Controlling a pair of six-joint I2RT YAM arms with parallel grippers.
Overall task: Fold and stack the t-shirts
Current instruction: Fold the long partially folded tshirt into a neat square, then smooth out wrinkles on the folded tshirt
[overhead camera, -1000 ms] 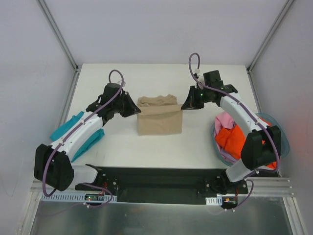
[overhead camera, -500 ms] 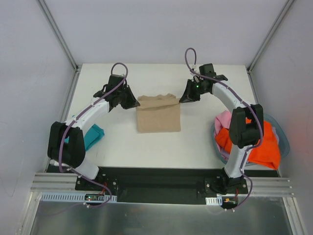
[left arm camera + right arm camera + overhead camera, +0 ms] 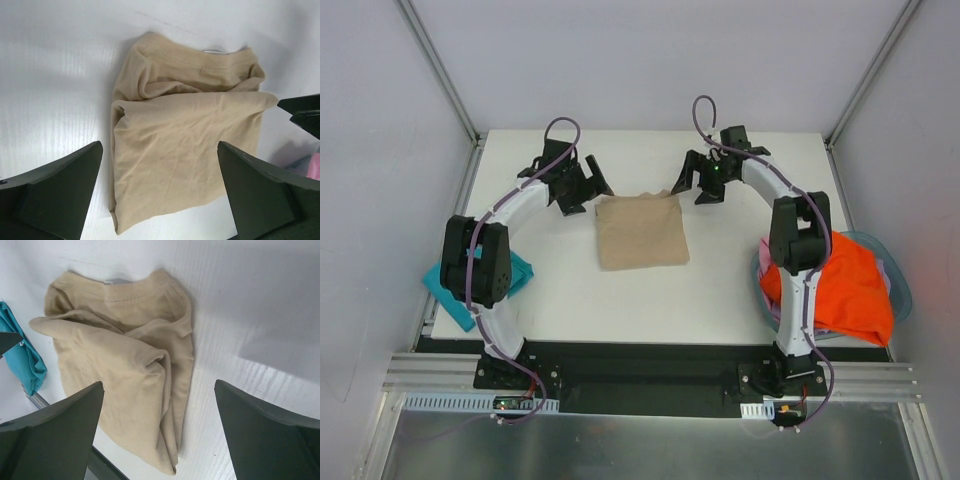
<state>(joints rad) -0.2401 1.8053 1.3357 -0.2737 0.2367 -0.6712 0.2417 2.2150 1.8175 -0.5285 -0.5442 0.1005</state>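
The folded tan cotton t-shirt point(image 3: 640, 231) lay flat near the middle of the white surface point(image 3: 650, 295), its collar end toward the far side and rumpled there. The left end effector point(image 3: 585, 190) hovered just beside the shirt's far left corner with its fingers spread wide, holding nothing. The right end effector point(image 3: 697, 187) hung near the far right corner, likewise spread and empty. In both wrist views the cloth lay below the parted fingers, untouched. A teal short-sleeved t-shirt point(image 3: 510, 272) rested at the surface's left edge, partly hidden behind the left arm. A bright orange t-shirt point(image 3: 845, 295) was heaped over the round blue-grey basket point(image 3: 902, 290) at the right.
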